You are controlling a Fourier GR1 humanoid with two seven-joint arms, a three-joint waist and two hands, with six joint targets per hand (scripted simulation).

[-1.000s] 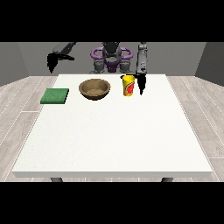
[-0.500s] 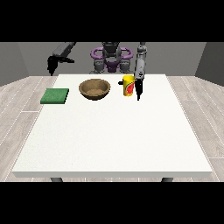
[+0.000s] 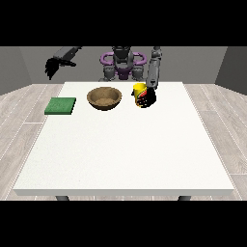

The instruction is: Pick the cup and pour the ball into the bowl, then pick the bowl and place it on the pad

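Note:
A yellow cup [image 3: 138, 89] with red marks stands on the white table [image 3: 125, 144] at the back, right of centre. The hand at the view's right [image 3: 147, 98] has come down on the cup's right side, and its black fingers curl across the cup's front. I cannot see a ball. A brown wooden bowl [image 3: 104, 97] sits just left of the cup. Near the table's left edge lies a flat green pad [image 3: 61, 105]. The hand at the view's left [image 3: 52, 66] hangs in the air beyond the table's back left corner, fingers relaxed and holding nothing.
The robot's torso [image 3: 122, 62] stands behind the table's far edge. A wood-patterned floor surrounds the table. The table's back edge runs close behind the cup and the bowl.
The hand at the view's right has moved from beside the cup onto it, and its fingers now wrap the cup. The raised hand at the view's left has stayed about where it was.

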